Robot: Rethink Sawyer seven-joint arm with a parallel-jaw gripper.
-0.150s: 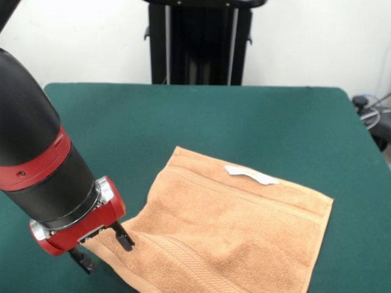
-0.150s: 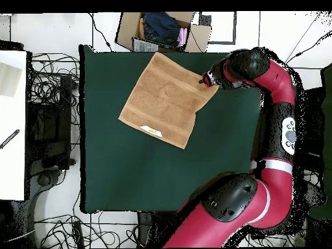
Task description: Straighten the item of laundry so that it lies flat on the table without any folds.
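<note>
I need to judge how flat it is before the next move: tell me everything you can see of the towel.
The towel is light orange-tan terry, roughly square, spread almost flat on the green table and turned at an angle to its edges. Ribbed bands run near two opposite edges, and a small white tag lies on the far band. Shallow ripples remain near the corner where the gripper stands, its dark fingers open and straddling that edge. In the front view its near edge runs out of the picture.
</note>
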